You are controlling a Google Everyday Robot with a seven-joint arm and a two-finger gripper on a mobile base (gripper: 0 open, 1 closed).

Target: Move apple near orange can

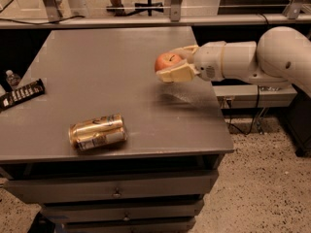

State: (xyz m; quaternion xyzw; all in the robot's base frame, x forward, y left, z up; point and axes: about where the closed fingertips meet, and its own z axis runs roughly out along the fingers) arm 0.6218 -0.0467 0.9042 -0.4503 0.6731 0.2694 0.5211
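The apple (165, 60) is round and red-orange with a short dark stem. My gripper (174, 63) is shut on it and holds it in the air above the right part of the grey table (146, 106). The white arm comes in from the right. The orange can (97, 131) is shiny gold-orange with pale label bands. It lies on its side near the table's front left edge, well to the lower left of the apple.
A dark flat snack bar wrapper (22, 94) lies at the table's left edge. A small clear bottle (12, 77) stands beyond it. Drawers (116, 192) sit under the tabletop. A lower shelf (252, 93) is to the right, under the arm.
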